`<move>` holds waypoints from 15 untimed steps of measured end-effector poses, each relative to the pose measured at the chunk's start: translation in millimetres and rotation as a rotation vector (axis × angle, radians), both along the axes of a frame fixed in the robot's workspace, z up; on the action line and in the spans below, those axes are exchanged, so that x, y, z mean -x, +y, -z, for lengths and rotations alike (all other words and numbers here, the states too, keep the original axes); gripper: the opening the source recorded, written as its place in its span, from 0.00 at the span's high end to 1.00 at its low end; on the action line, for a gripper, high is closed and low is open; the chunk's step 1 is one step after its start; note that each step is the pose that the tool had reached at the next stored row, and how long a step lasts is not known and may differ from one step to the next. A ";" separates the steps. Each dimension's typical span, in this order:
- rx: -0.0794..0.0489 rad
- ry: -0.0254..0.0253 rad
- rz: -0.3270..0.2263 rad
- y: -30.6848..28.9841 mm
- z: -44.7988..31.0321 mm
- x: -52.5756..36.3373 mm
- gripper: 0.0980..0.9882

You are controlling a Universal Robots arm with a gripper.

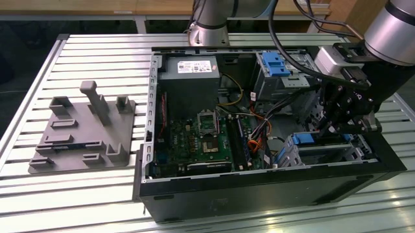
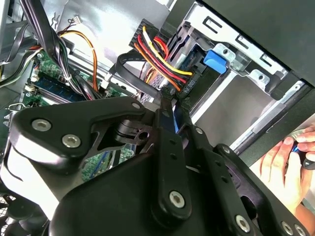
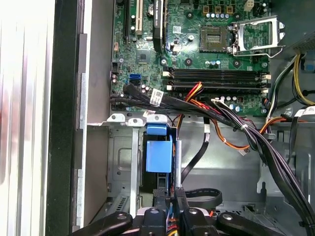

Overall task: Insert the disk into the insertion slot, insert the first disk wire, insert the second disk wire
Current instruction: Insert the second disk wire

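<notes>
End effector [image 3: 173, 199] is clenched on a thin connector at the drive cage [image 3: 123, 162], fingers nearly together. Disk [image 3: 158, 155] already sits in the cage, blue carrier end showing. Wire [image 3: 197, 157] looks limp with a stiff, fragile plug: grip the plug body, not the cable. Motherboard [image 3: 197, 44] lies beyond.

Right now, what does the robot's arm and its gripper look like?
The arm is a fat, round silver tube, with black cables looping beside it. At its end sits a light grey box, then the black gripper. In the second wrist view the gripper has flat black metal links joined by shiny round silver bolts, and slim black fingers.
</notes>
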State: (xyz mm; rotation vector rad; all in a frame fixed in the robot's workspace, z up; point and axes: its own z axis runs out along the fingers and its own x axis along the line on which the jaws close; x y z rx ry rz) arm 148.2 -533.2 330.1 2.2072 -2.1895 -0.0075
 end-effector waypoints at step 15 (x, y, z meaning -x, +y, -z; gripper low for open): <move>-0.001 -0.0003 0.000 -0.4 2.0 -1.8 0.88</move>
